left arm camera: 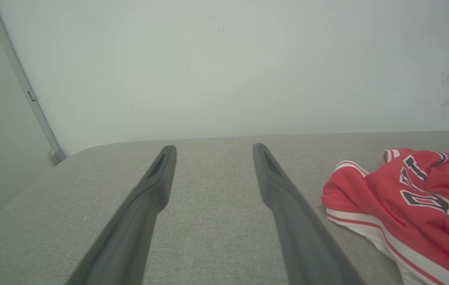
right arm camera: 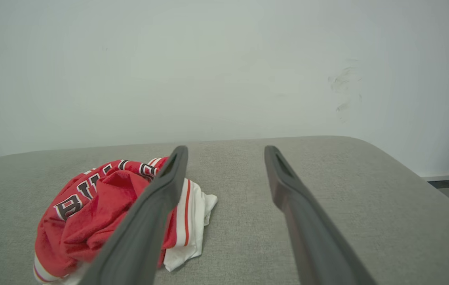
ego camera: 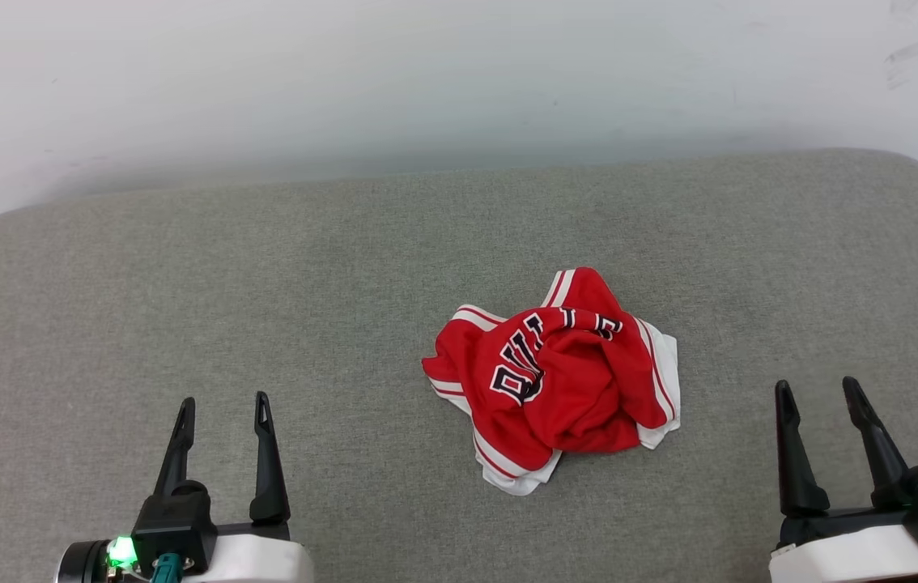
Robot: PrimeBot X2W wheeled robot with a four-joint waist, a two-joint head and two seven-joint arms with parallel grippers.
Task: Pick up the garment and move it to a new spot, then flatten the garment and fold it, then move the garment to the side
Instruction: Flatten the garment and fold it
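The red jersey [ego camera: 556, 380] lies bunched in a heap on the grey padded surface [ego camera: 184, 283], ahead of both claws and between them, nearer the right claw [ego camera: 816, 383] than the left claw [ego camera: 225, 398] and touching neither. Each claw has its two dark fingers parted wide with nothing between them, pointing forward toward the pale wall [ego camera: 427, 73]. This looks like a ready stance flanking the cloth, so the first pick-up appears not yet begun. The jersey's black lettering is twisted over the top of the pile, and white sleeve cloth with red stripes sticks out on the side facing the right claw and along the near edge. Those loose edges seem the easiest thing to pinch, and the right claw looks better placed to reach them
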